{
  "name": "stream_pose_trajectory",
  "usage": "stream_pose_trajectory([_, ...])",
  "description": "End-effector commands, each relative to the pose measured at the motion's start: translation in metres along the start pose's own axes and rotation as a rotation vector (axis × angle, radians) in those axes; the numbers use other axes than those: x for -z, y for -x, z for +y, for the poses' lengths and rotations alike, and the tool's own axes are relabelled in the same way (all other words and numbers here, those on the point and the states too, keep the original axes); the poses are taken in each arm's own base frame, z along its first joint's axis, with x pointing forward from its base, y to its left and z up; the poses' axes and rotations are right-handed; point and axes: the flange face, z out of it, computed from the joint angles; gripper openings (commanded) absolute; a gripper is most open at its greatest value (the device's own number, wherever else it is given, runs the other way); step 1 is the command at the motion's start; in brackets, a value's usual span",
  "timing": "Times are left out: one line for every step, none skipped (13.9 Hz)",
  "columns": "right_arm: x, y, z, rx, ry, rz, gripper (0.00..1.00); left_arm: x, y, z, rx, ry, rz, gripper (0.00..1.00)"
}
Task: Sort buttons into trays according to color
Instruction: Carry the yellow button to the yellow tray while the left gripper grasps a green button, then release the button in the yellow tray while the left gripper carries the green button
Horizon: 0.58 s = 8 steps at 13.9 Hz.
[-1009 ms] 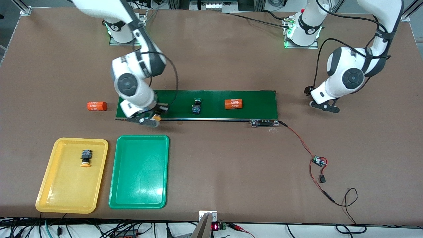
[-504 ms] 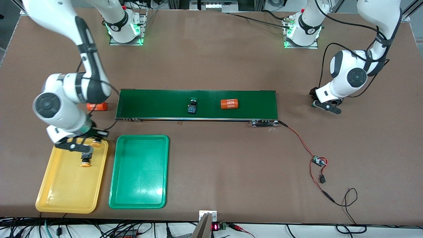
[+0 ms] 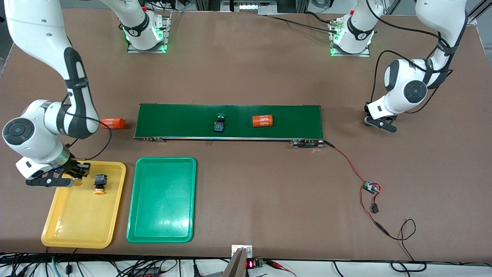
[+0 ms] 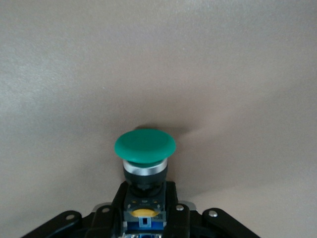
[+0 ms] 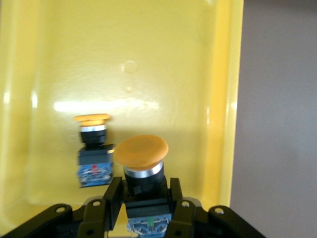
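Over the yellow tray (image 3: 82, 227), up at its corner toward the right arm's end of the table, the right gripper (image 3: 75, 177) is hanging with its fingers clamped on a yellow-capped button (image 5: 141, 151). The wrist view is showing the cap pointing out over the tray floor, with the other yellow button (image 3: 100, 183) lying on its side just beside it. So I'd say the drop is what's coming up, and doing it well means lowering close to the floor before letting go, and keeping off the rim so it isn't bouncing out or knocking its neighbour.

The left gripper (image 3: 378, 124) is waiting low over bare table at the left arm's end, and it's gripping a green-capped button (image 4: 144, 146) of its own. That one is going to need the long trip to the green tray (image 3: 161, 231), which is sitting empty. Another green button (image 3: 219, 124) is lying on the conveyor belt (image 3: 184, 115), next to an orange cylinder (image 3: 262, 120).
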Motion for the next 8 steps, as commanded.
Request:
stream_pose_trajectory([-0.014,-0.009,-0.004,0.032,0.001,0.011,0.01,0.02,0.0,-0.001,-0.019,-0.002,-0.019,0.07])
stream_pose_trajectory([-0.019,-0.008,-0.003,0.038,0.003,0.009,0.02,0.036,-0.006,-0.002,-0.021,-0.005,-0.016,0.07])
stream_pose_trajectory([-0.028,-0.006,0.006,0.034,0.008,0.013,0.02,0.054,-0.015,0.001,-0.033,-0.003,-0.032,0.07])
stream_pose_trajectory([-0.036,-0.007,0.011,0.037,0.013,0.033,0.04,0.071,-0.026,0.009,-0.054,0.001,-0.054,0.07])
stream_pose_trajectory([-0.044,-0.007,0.01,0.048,0.019,0.041,0.07,0.086,-0.037,0.015,-0.079,0.0,-0.069,0.11])
stream_pose_trajectory([-0.049,-0.006,0.014,0.045,0.024,0.056,0.07,0.106,-0.056,0.032,-0.125,-0.015,-0.054,0.14])
stream_pose_trajectory([-0.056,-0.004,0.016,0.059,0.03,0.063,0.08,0.119,-0.066,0.046,-0.14,-0.013,-0.053,0.13])
stream_pose_trajectory([-0.058,-0.004,0.02,0.065,0.031,0.077,0.15,0.133,-0.078,0.063,-0.147,0.014,-0.052,0.11])
